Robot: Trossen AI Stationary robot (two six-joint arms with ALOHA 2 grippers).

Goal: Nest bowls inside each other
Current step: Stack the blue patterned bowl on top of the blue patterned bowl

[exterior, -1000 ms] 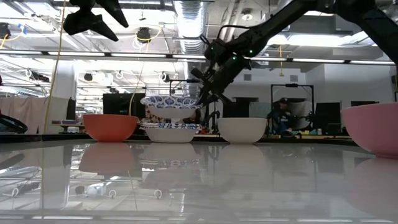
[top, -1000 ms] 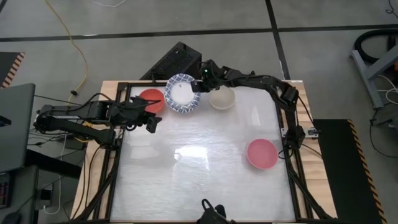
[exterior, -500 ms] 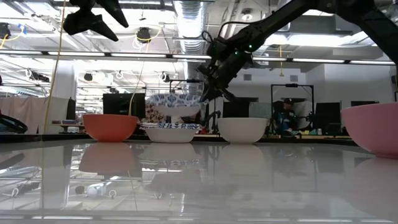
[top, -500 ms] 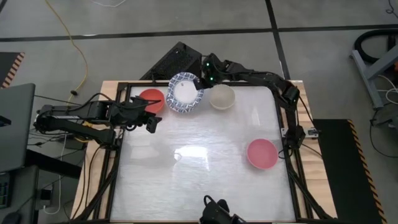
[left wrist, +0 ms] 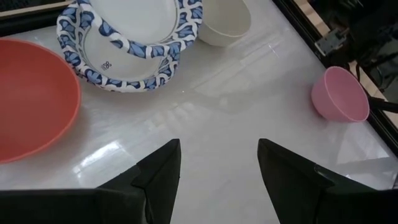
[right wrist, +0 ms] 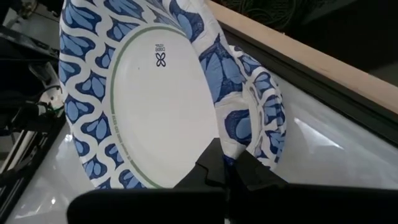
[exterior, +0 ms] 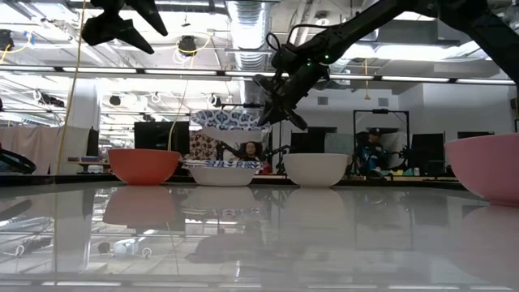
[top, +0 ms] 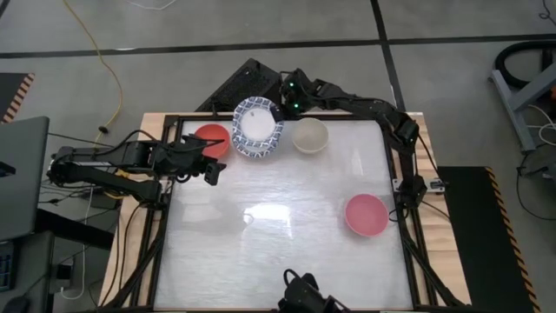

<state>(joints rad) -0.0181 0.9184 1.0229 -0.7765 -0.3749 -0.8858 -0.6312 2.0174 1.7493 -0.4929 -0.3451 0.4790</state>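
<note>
My right gripper [top: 281, 110] is shut on a white bowl with a blue-patterned rim [top: 258, 129], held in the air near the far edge. Below it another blue-rimmed bowl [exterior: 221, 173] rests on its base on the table. To its left stands a red bowl [top: 211, 141], to its right a cream bowl [top: 309, 136]. A pink bowl [top: 366, 215] sits near the right edge. My left gripper [left wrist: 217, 180] waits open above the table's left side, near the red bowl [left wrist: 31, 99]. My right gripper pinches the held bowl's rim [right wrist: 225, 144] between its two fingers, at the bowl's far right side. The fingers slant down from the far right. The bowl [exterior: 229, 126] hangs tipped, mouth tilted toward the near side, clear of the bowl under it.
A black box [top: 246, 84] lies just beyond the far edge behind the bowls. A dark frame [top: 408, 217] runs along the table's sides. The glossy tabletop [top: 278, 235] stretches bare from the middle to the near edge.
My right gripper has risen and rolled at the wrist, still shut on the rim. The blue-rimmed bowl, which sat low and nearly level over the one beneath, now hangs higher and tipped, clear of it.
</note>
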